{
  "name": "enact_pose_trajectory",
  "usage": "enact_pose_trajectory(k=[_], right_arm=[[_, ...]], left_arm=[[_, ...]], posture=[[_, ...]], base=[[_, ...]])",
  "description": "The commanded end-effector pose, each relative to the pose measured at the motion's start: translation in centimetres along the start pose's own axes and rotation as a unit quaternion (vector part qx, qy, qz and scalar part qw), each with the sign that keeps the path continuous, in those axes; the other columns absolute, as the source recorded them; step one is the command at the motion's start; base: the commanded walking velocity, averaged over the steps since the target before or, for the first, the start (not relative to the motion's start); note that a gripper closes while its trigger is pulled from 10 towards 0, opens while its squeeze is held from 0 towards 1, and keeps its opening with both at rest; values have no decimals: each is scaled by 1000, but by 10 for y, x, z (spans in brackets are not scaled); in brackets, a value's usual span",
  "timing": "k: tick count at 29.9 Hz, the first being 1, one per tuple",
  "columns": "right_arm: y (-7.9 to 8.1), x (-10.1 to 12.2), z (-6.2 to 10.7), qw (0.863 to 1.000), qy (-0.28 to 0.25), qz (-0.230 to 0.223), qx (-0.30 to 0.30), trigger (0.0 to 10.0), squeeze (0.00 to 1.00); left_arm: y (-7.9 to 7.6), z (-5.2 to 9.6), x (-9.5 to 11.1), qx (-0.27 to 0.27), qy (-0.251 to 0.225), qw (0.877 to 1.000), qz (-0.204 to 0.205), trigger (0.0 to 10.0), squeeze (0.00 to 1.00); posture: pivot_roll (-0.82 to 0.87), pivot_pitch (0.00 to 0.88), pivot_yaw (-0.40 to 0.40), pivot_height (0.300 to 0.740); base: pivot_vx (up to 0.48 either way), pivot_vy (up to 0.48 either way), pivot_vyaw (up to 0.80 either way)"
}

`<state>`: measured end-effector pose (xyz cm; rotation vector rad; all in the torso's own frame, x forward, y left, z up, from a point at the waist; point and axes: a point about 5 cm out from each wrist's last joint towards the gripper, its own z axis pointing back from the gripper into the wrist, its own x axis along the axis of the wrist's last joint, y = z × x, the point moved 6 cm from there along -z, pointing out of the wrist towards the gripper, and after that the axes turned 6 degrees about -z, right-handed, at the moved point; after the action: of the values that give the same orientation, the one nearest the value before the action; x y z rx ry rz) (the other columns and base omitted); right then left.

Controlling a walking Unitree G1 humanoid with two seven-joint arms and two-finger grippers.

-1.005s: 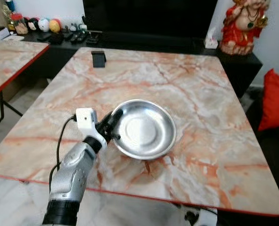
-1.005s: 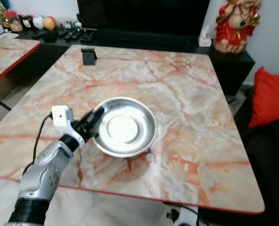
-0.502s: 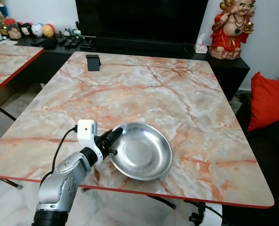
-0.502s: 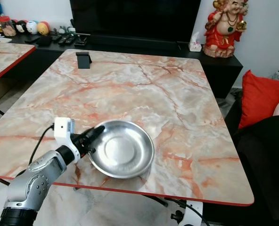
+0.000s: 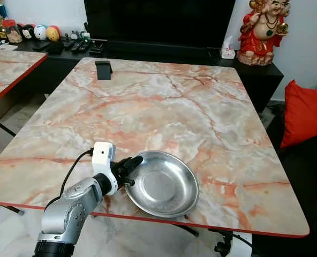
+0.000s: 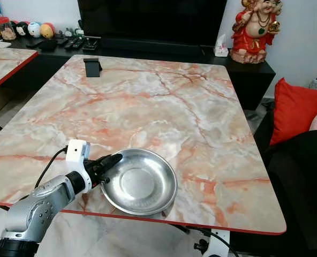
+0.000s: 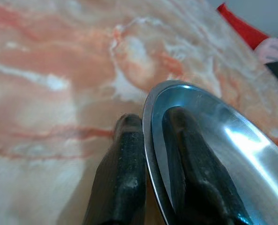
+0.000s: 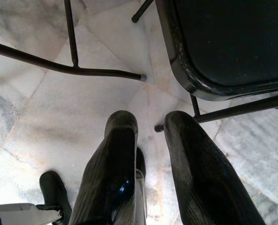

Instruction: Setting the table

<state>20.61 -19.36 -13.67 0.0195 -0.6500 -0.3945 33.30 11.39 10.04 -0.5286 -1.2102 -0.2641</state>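
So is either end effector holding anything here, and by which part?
The left end effector grips the round shiny steel bowl by its near-left rim, one finger inside and one outside. The right end effector holds nothing.

Shiny steel bowl [image 5: 163,183]: round, shallow, empty, with a flat circular base and a wide sloping rim. Sits in the lower centre of the left eye view, above the marble tabletop [image 5: 164,101] just inside its red near edge. Left rim pinched between two black fingers [image 7: 122,178].
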Motion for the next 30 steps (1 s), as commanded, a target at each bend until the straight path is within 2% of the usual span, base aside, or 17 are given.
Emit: enact_pose_trajectory(k=[1,6,13,19,24,25,26,27,28,29,30], right_arm=[[-2,2,0,1000,0,1,-2,10000,0],[-1,3,-1,1000,0,2,0,10000,0],[-2,4,-1,1000,1,6,1,10000,0],[-3,5,-1,1000,1,9,2,10000,0],[-3,5,-1,1000,0,10,3,10000,0],[-3,5,-1,1000,1,10,3,10000,0],[-3,5,-1,1000,1,10,3,10000,0],[-3,5,-1,1000,1,9,4,10000,0],[-3,5,-1,1000,1,9,4,10000,0],[-3,5,-1,1000,1,10,4,10000,0],[-2,5,-1,1000,2,10,5,10000,0]], left_arm=[[1,1,-3,6,17,1000,-6,10000,0],[5,8,-14,7,51,999,-12,10000,0],[13,10,-15,29,56,998,-19,10000,0],[13,10,-18,31,59,997,-22,10000,0],[14,11,-20,34,70,996,-42,10000,0],[16,11,-19,35,69,996,-43,10000,51],[16,12,-19,37,69,996,-45,10000,267],[17,12,-19,39,70,996,-50,10000,337],[17,12,-19,39,70,996,-50,10000,337],[17,11,-18,38,69,996,-50,10000,525],[17,11,-18,38,69,995,-54,10000,510]], posture=[[108,0,-71,727],[116,0,-74,727],[122,2,-87,727],[122,2,-91,727],[122,3,-93,727],[122,3,-93,727],[122,3,-93,727],[122,3,-93,727],[122,3,-93,727],[123,6,-94,727],[123,6,-94,727]], base=[[0,0,0],[0,0,0],[0,0,0],[0,0,0],[0,0,0],[0,0,0],[0,0,0],[0,0,0],[0,0,0],[0,0,0],[0,0,0]])
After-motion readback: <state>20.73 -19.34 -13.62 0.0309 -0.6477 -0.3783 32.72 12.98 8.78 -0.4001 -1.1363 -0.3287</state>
